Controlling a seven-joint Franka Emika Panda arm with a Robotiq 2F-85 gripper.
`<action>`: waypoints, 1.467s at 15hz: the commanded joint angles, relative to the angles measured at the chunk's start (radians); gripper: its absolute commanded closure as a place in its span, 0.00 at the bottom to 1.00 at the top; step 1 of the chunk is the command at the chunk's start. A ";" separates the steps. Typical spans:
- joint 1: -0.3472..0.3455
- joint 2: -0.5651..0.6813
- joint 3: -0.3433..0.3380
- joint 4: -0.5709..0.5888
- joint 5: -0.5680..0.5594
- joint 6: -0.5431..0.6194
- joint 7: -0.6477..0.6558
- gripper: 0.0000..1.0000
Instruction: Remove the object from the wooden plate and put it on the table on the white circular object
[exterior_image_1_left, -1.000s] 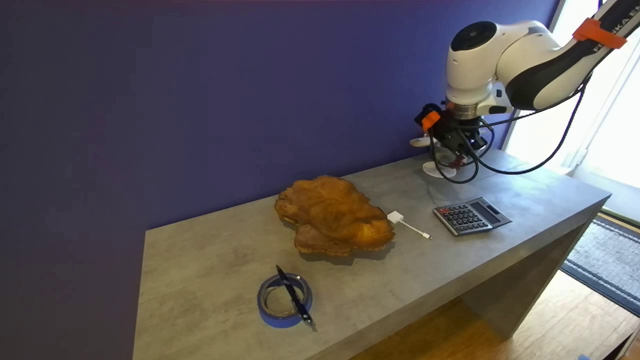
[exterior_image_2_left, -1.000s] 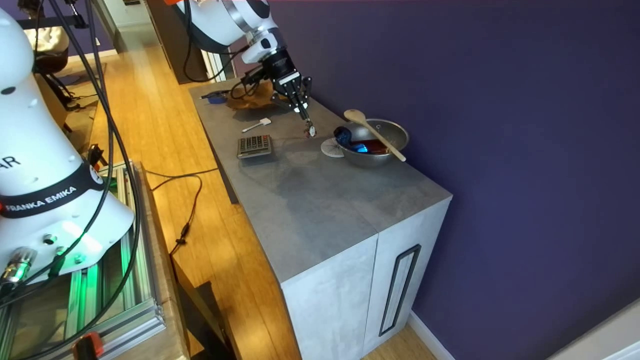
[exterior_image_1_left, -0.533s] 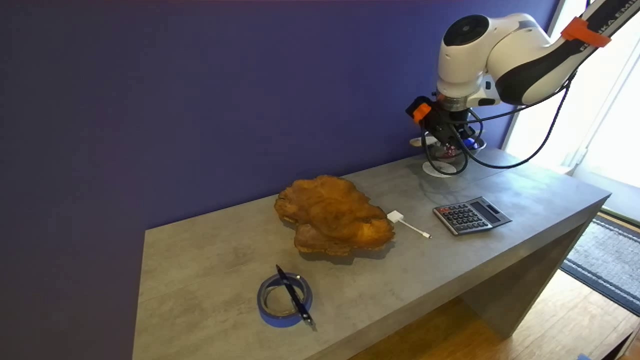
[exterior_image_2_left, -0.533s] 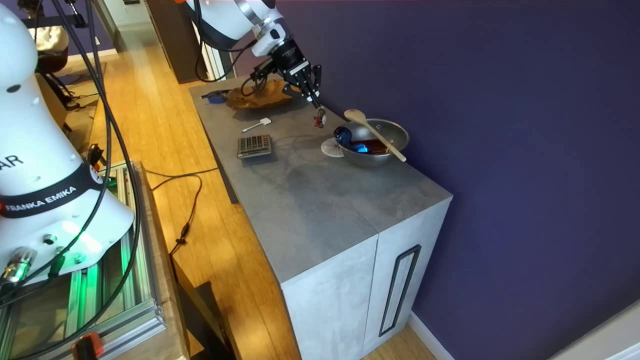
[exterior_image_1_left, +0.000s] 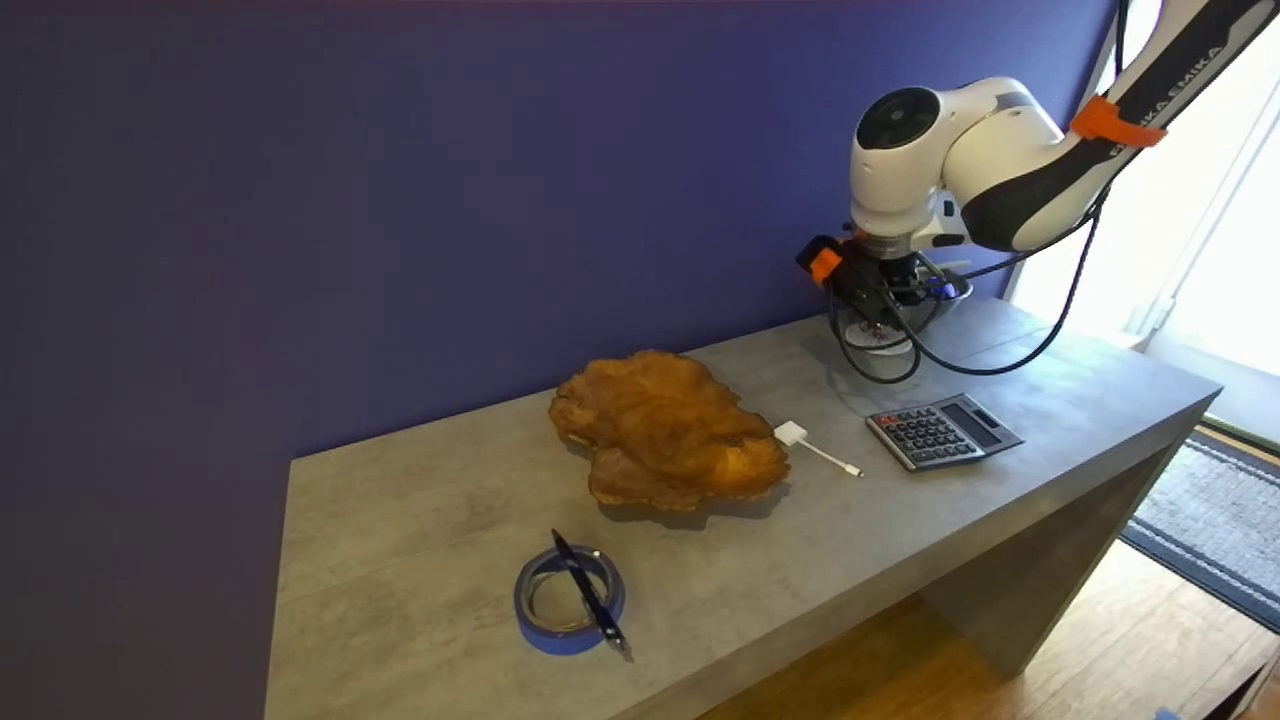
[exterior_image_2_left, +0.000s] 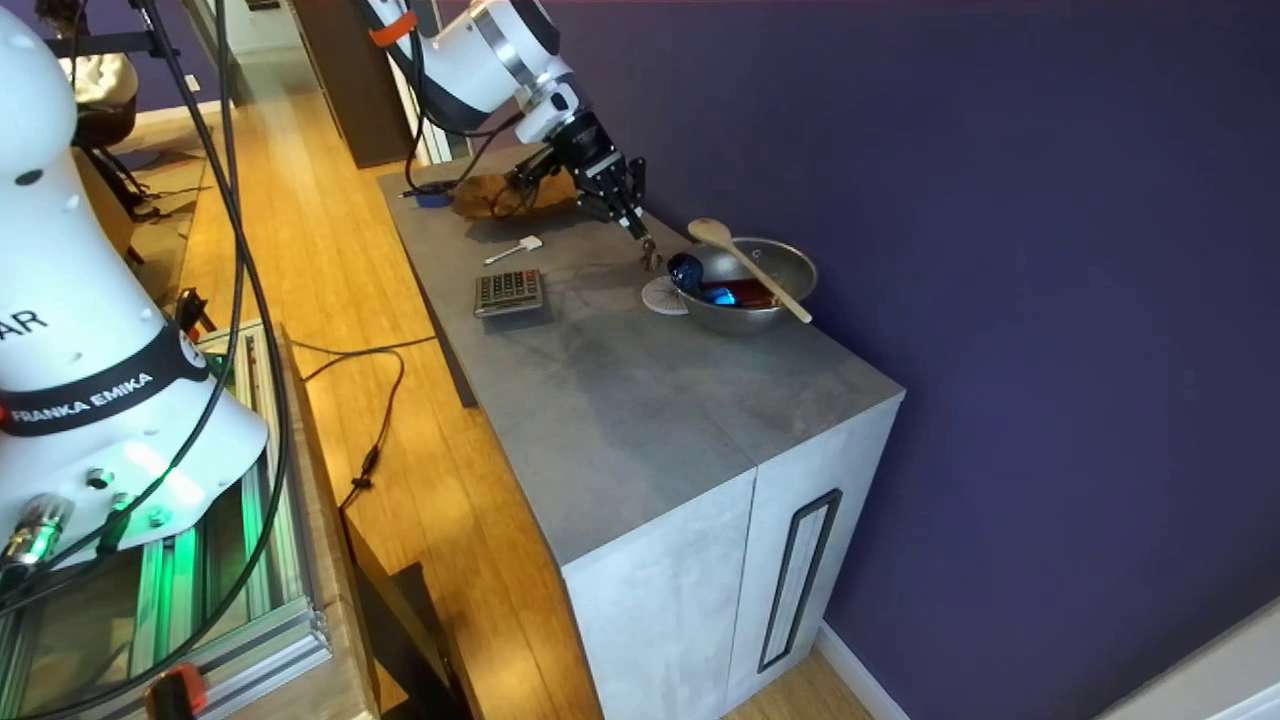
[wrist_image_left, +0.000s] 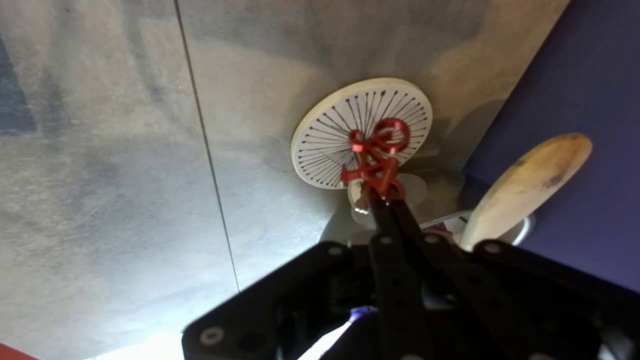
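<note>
The object, a small red bicycle-shaped piece with a whitish part (wrist_image_left: 382, 167), is held at the tips of my gripper (wrist_image_left: 392, 204), whose fingers are close together on it. In the wrist view it overlaps the white circular object (wrist_image_left: 322, 145), a disc with dark radial lines. In an exterior view the held object (exterior_image_2_left: 651, 257) hangs above and just beyond the disc (exterior_image_2_left: 662, 297), apart from it. My gripper (exterior_image_2_left: 641, 234) points down. The wooden plate (exterior_image_1_left: 665, 430) lies bare on the grey table (exterior_image_1_left: 430, 540). In an exterior view the arm partly hides the disc (exterior_image_1_left: 880, 347).
A metal bowl (exterior_image_2_left: 735, 318) stands beside the disc near the purple wall. A wooden spoon (exterior_image_2_left: 750, 266) lies across its rim. A calculator (exterior_image_1_left: 945, 432), a white adapter (exterior_image_1_left: 815, 448) and a blue tape roll with a pen (exterior_image_1_left: 565, 640) lie on the table.
My gripper has moved toward the wall with the object in it. It rose first, then came down over the last half second. The plate and disc have not moved.
</note>
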 joint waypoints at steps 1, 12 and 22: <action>0.022 0.069 -0.033 0.049 -0.002 -0.003 0.045 0.99; -0.036 0.074 0.004 0.080 -0.015 -0.103 0.023 0.44; 0.407 -0.395 -0.553 -0.289 -0.085 0.343 0.048 0.00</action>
